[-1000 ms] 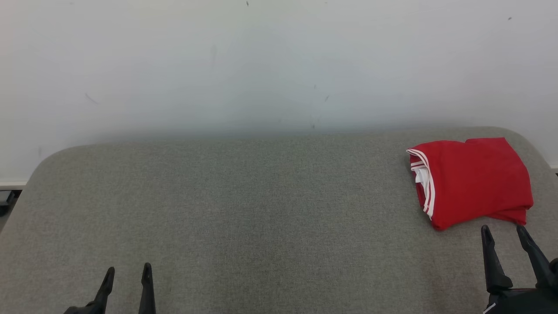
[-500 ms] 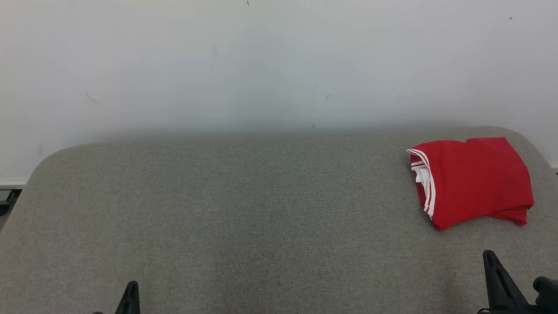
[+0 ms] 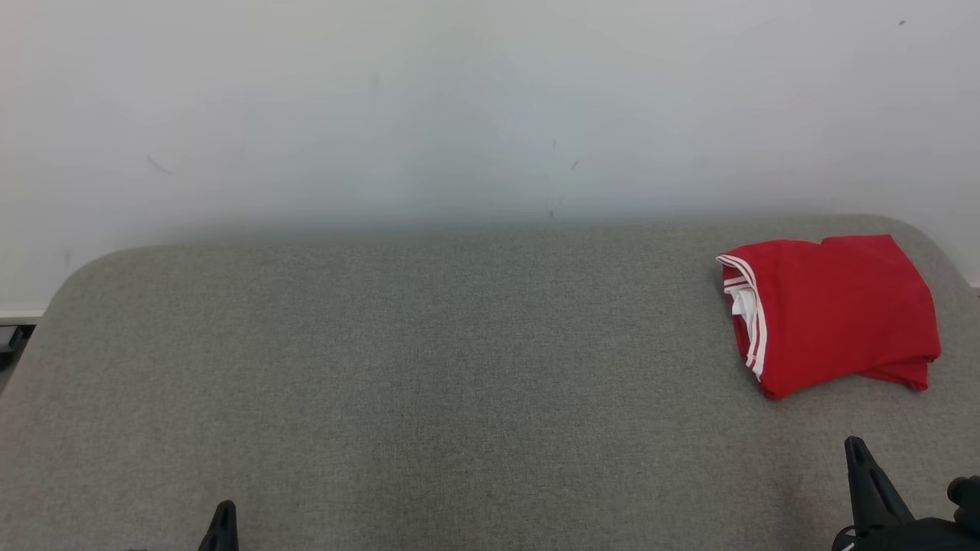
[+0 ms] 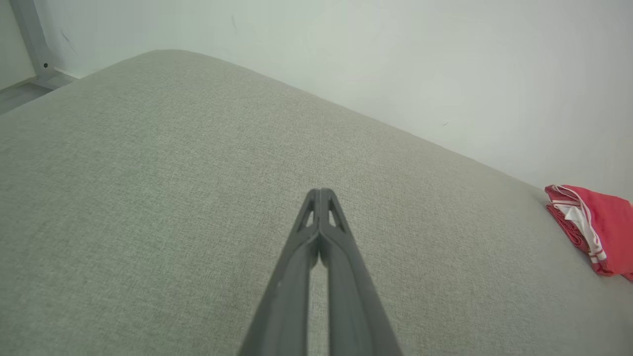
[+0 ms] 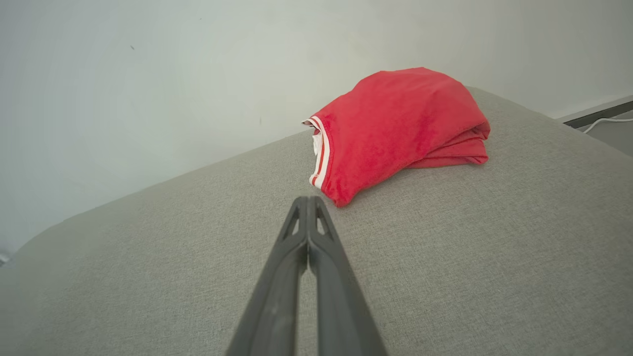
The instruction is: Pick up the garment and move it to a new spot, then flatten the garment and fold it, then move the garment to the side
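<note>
At far right of the rounded grey fabric pad [image 3: 459, 367], by a plain white wall [image 3: 459, 99], lies the folded red garment [image 3: 831, 314] w/ white trim. L gripper [image 4: 320, 192] & R gripper [image 5: 307, 199]: fingers together, empty.

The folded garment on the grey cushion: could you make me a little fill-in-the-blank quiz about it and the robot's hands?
1. The garment is mostly ____ with white stripes along one edge.
2. It lies on the cushion toward the robot's ____ side.
3. The left hand and the right hand are both ____, not open, and hold nothing.
Missing words: red; right; shut.
</note>
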Tool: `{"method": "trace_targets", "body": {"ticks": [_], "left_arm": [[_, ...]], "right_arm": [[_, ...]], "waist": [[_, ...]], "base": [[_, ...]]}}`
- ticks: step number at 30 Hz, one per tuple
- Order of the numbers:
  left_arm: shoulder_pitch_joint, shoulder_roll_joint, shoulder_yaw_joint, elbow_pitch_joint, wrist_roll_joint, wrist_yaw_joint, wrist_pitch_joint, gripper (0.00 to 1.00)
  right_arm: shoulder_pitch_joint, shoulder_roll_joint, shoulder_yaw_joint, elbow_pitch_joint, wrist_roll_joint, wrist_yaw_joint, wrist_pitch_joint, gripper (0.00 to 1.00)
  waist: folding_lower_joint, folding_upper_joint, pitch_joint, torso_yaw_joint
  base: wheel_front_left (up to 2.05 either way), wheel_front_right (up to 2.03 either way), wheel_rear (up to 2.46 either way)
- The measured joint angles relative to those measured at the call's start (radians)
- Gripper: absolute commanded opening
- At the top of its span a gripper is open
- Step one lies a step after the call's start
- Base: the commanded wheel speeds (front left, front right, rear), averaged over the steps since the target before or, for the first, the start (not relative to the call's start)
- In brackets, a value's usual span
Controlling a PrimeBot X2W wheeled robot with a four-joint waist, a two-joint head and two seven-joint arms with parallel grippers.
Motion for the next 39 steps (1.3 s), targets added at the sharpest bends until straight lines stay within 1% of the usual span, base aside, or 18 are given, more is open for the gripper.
{"method": "trace_targets", "body": {"ticks": [2,4,7,8,14,18,19,38,39], "left_arm": [[-0.005,-0.001,0.003,0.005,-0.023,-0.008,0.004,0.0],[-0.021,-0.002,0.011,0.01,-0.072,-0.016,0.01,0.0],[-0.023,-0.003,0.019,0.018,-0.122,-0.018,0.014,0.0],[-0.025,-0.003,0.024,0.022,-0.135,-0.024,0.018,0.0],[-0.043,-0.006,0.036,0.039,-0.223,-0.035,0.028,0.0],[-0.058,-0.009,0.045,0.048,-0.281,-0.05,0.035,0.0],[-0.061,-0.011,0.052,0.052,-0.315,-0.053,0.04,0.0],[-0.111,-0.028,0.1,0.108,-0.59,-0.103,0.072,0.0],[-0.117,-0.029,0.102,0.109,-0.61,-0.105,0.075,0.0]], "right_arm": [[-0.004,0.004,-0.004,0.002,0.021,0.007,0.005,0.0],[-0.005,0.015,-0.011,0.008,0.059,0.013,0.014,0.0],[-0.018,0.024,-0.016,0.014,0.091,0.018,0.024,0.0],[-0.023,0.026,-0.019,0.014,0.105,0.024,0.03,0.0],[-0.035,0.043,-0.033,0.033,0.176,0.035,0.048,0.0],[-0.046,0.054,-0.041,0.038,0.218,0.046,0.057,0.0],[-0.046,0.059,-0.045,0.042,0.246,0.052,0.066,0.0],[-0.107,0.113,-0.086,0.082,0.46,0.098,0.119,0.0],[-0.109,0.116,-0.089,0.084,0.47,0.104,0.126,0.0]], "waist": [[0.0,0.0,0.002,0.0],[0.0,0.0001,0.004,0.0],[0.0,0.0001,0.007,0.0],[0.0,0.0001,0.008,0.0],[0.0,0.0003,0.013,0.0],[0.0,0.0003,0.017,-0.001],[0.0,0.0004,0.019,-0.001],[0.0,0.0007,0.036,-0.001],[0.0001,0.0007,0.037,-0.001]], "base": [[0.0,0.0,0.0],[0.0,0.0,0.0],[0.0,0.0,0.0],[0.0,0.0,0.0],[0.0,0.0,0.0],[0.0,0.0,0.0],[0.0,0.0,0.0],[0.0,0.0,0.0],[0.0,0.0,0.0]]}}
